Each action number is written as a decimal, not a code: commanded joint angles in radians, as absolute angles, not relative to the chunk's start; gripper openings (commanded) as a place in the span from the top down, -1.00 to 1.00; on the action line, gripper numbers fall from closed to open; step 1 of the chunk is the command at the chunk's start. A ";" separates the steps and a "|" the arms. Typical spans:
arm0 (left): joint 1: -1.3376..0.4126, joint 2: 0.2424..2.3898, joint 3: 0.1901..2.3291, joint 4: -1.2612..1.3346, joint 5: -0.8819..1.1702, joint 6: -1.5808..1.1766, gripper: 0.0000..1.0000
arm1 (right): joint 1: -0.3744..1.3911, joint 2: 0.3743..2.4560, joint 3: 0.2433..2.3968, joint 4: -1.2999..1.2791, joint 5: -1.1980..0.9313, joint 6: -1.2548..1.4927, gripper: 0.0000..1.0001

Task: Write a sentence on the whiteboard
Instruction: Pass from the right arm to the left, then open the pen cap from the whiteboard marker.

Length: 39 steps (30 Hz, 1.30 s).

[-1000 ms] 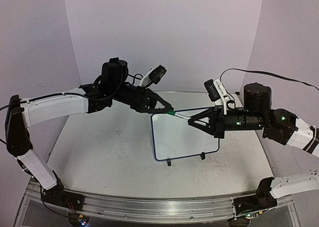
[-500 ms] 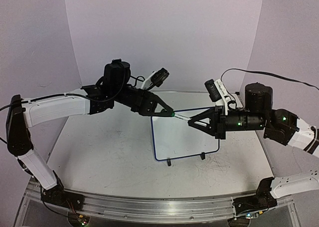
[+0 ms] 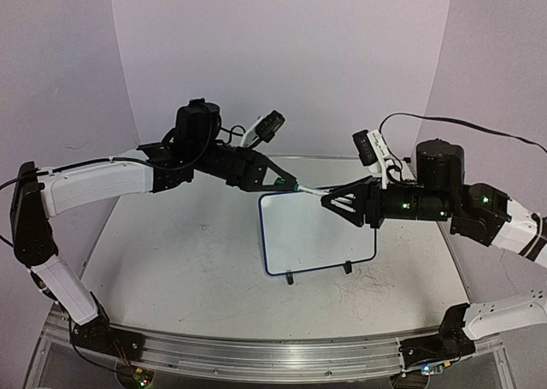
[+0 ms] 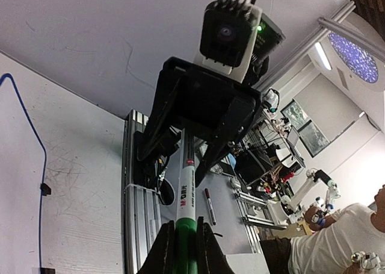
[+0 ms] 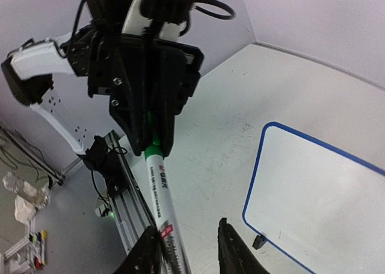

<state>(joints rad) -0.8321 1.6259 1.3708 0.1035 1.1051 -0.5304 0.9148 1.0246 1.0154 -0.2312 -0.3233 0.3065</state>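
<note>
A white marker (image 3: 309, 191) with a green cap hangs level in the air between the two arms, over the far edge of the whiteboard (image 3: 320, 235). My left gripper (image 3: 291, 185) is shut on the green cap (image 4: 185, 238). My right gripper (image 3: 329, 203) stands open around the barrel (image 5: 157, 189), which lies against one finger (image 5: 147, 253); the other finger (image 5: 231, 247) is well apart from it. The whiteboard (image 5: 325, 189) has a thin blue frame and stands on small black feet. The sentence is out of view; the board's face looks blank.
The scuffed white tabletop (image 3: 188, 252) carries faint grey scribbles. An aluminium rail (image 3: 256, 355) with the arm bases runs along the near edge. Lilac walls close in the back and sides. A loose pen (image 4: 208, 206) lies on the floor beyond the table.
My left gripper is still closed on the green cap. My right gripper, shut on the barrel before, has opened. The marker has lifted slightly.
</note>
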 commanded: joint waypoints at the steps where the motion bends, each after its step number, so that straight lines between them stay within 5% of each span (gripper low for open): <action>1: -0.741 1.639 1.460 0.134 1.075 -0.567 1.00 | 0.908 1.043 1.075 -0.232 -0.155 0.393 -0.45; 3: -0.711 1.644 1.477 0.135 1.068 -0.574 1.00 | 0.908 1.041 1.093 -0.230 -0.113 0.408 -0.84; 5: -0.687 1.646 1.487 0.136 1.058 -0.586 1.00 | 0.905 1.038 1.110 -0.229 -0.070 0.423 -0.97; 17: -0.615 1.574 1.418 0.138 0.769 -0.716 1.00 | 0.681 1.134 1.119 0.013 -0.405 0.593 -0.97; 28: -0.617 1.560 1.426 0.159 0.774 -0.831 1.00 | 0.631 1.401 1.191 0.275 -0.731 0.753 -0.96; 39: -0.625 1.561 1.420 0.173 0.863 -0.839 1.00 | 0.611 1.576 1.219 0.606 -0.884 0.922 -0.49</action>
<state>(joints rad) -0.6176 1.6108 1.4242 0.1172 0.8110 -0.8387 0.6251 1.5455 1.1662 0.3959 -0.7920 0.8436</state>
